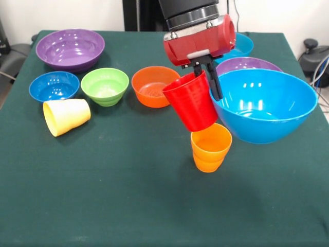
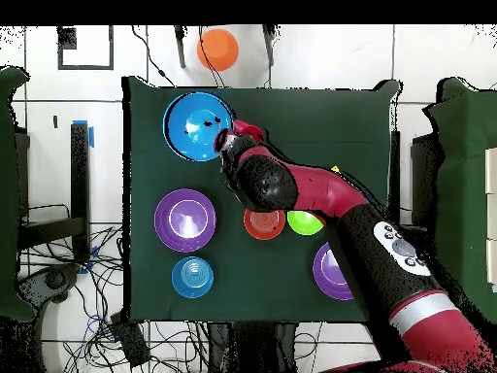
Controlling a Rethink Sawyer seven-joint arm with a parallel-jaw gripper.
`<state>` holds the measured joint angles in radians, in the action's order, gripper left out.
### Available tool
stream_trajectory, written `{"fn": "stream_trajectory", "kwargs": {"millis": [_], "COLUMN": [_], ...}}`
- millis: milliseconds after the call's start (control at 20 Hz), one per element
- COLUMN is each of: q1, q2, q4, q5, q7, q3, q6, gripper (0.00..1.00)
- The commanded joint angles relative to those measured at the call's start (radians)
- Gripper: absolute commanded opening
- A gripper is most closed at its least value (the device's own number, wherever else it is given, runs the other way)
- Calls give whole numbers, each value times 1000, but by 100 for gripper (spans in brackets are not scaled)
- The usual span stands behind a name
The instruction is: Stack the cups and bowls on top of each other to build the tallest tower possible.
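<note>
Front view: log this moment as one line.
gripper: shut on red cup | red cup: lifted, tilted | orange cup: upright below | tower: not begun

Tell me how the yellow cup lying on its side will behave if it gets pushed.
The yellow cup lies on its side on the green cloth, so a nudge would probably roll it, likely in a curve since it tapers. It looks like glossy, thin plastic: probably light, stiff and somewhat slippery.

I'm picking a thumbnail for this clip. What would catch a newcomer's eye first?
The red cup, gripped at its rim by the gripper and hanging tilted above the upright orange cup at the table's middle. Just beside it, at the picture's right in the front view, the big blue bowl stands out. At the left, a yellow cup lies on its side.
</note>
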<state>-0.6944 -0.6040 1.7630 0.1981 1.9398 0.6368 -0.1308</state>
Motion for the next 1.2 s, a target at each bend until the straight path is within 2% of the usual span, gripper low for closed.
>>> {"fn": "stream_trajectory", "kwargs": {"millis": [50,550,750,1200], "q1": [-37,-68,-80,-61], "q2": [23,-4,15,13], "q4": [26,33,22,-1], "q5": [-28,-48,-47,-32], "q7": [73,69,65,58], "q3": [76,80,89,49], "q6": [-60,-116,-111,-114], "gripper": [0,0,0,0]}}
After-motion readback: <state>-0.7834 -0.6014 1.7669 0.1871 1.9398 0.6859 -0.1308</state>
